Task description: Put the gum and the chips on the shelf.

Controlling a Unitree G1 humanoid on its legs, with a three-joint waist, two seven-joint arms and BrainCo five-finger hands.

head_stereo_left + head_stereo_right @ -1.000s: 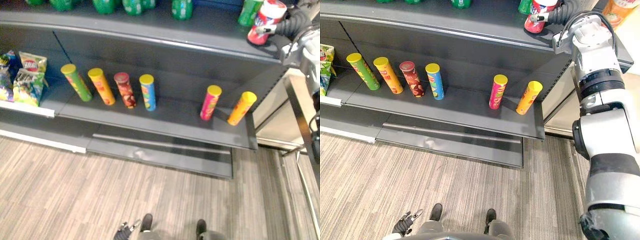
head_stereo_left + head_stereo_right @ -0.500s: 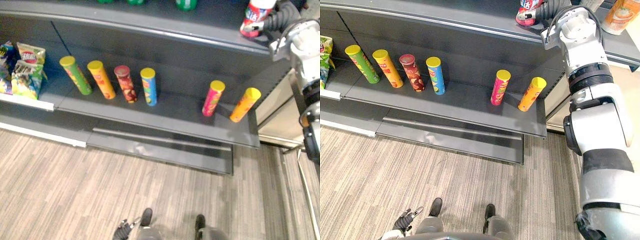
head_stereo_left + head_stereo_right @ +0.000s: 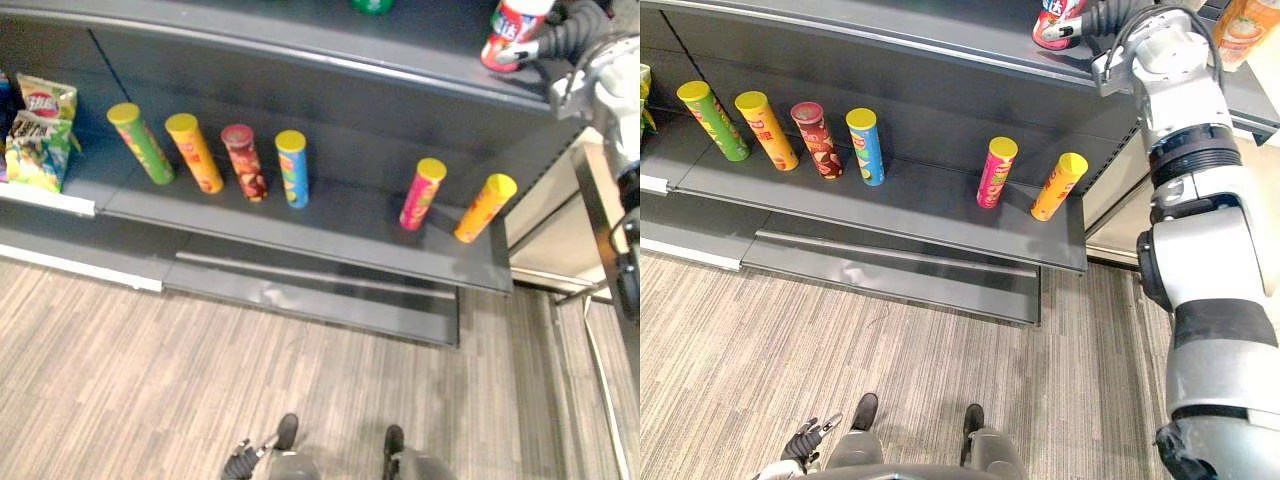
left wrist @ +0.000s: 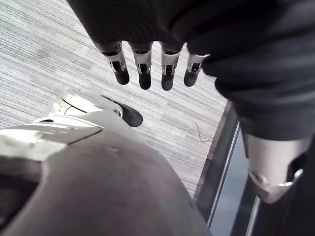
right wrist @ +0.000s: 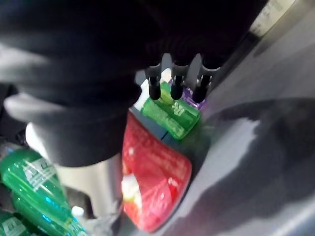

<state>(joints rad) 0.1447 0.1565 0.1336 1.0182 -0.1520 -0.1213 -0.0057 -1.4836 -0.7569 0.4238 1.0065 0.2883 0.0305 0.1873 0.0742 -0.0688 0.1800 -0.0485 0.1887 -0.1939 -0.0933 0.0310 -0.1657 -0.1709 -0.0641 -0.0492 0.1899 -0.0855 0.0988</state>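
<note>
Change: nil bar cam shift. Red-white canister (image 3: 512,30) stays upper right on top shelf (image 3: 300,35), right robot hand (image 3: 555,42) against it; can't tell if it pinches or has let go. Left robot hand (image 4: 143,69) hangs spread, empty. Canister top cut off; chip tubes (image 3: 291,168) stand mid-frame.

The red can (image 3: 508,35) is cut by the upper edge in both eye views and is blurred in the right wrist view. Left of it, a green bottle (image 3: 371,5) is cut to its base. Far left, chip bags (image 3: 35,140) are cut too.
</note>
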